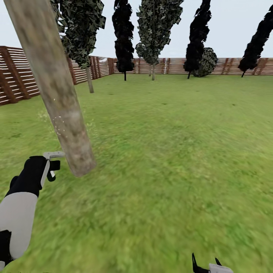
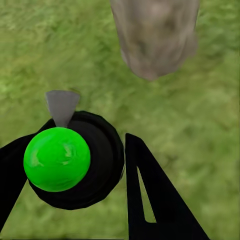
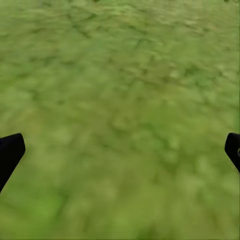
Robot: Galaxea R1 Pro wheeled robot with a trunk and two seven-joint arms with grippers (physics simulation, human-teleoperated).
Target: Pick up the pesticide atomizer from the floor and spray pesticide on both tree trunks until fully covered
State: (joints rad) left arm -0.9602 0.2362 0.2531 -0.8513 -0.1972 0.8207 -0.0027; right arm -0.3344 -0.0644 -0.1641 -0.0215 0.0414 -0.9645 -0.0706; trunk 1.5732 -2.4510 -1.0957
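Observation:
A thick, pale grey-beige tree trunk (image 1: 57, 87) leans across the left of the head view and meets the grass lawn (image 1: 163, 159) close in front of me. My left gripper (image 1: 51, 168) is shut on the pesticide atomizer (image 1: 48, 163) just beside the trunk's base. In the left wrist view the atomizer (image 2: 57, 159) shows a glossy green ball in a black ring, and its grey nozzle points toward the trunk (image 2: 155, 35). A few whitish pesticide specks (image 1: 57, 122) float at the trunk. A second pale-trunked tree (image 1: 90, 81) stands farther back. My right gripper (image 1: 206, 265) hangs open over bare grass (image 3: 120, 100).
A brown slatted fence (image 1: 15, 76) runs along the left side and across the back. Several dark-foliaged trees (image 1: 124, 45) and a round bush (image 1: 206, 62) stand before the far fence. Open lawn stretches to the right of the near trunk.

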